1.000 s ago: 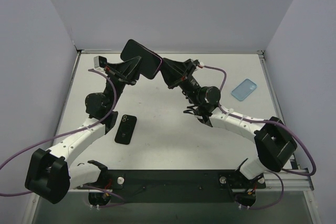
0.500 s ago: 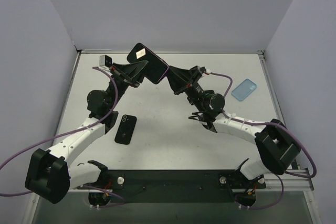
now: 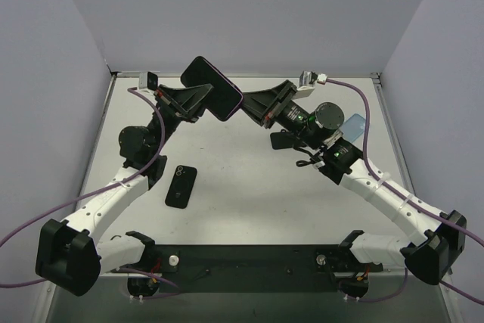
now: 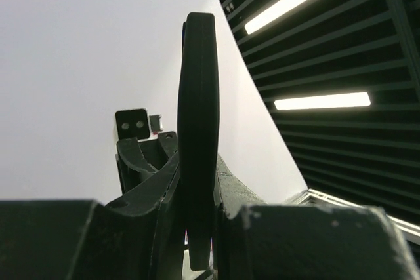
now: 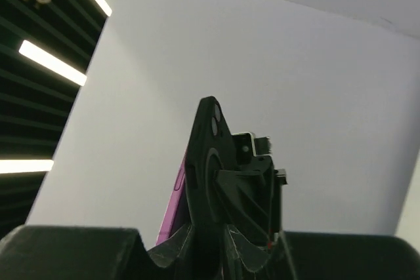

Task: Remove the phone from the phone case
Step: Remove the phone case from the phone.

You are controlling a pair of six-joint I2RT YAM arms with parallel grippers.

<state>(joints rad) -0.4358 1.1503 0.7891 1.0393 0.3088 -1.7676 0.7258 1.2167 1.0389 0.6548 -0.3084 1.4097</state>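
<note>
A phone with a pink edge (image 3: pixel 234 108) sits in a black case (image 3: pixel 208 85), held tilted in the air over the far middle of the table. My left gripper (image 3: pixel 195 100) is shut on its left side. My right gripper (image 3: pixel 251 103) is shut on its right edge. In the left wrist view the case (image 4: pixel 198 116) stands edge-on between my gripper's (image 4: pixel 198 185) fingers. In the right wrist view the back of the case (image 5: pixel 211 162), with camera holes, rises from my gripper (image 5: pixel 220 231). The phone's pink edge (image 5: pixel 172 204) shows beside the case on the left.
A second black phone (image 3: pixel 181 185) lies flat on the table near the left arm. A light blue case (image 3: pixel 355 124) lies at the right, partly hidden behind the right arm. The white table (image 3: pixel 242 202) has raised rails at its edges.
The right arm's elbow has swung out to the right and its wrist has turned. The held phone has shifted slightly right and tilted. Both grippers kept their hold.
</note>
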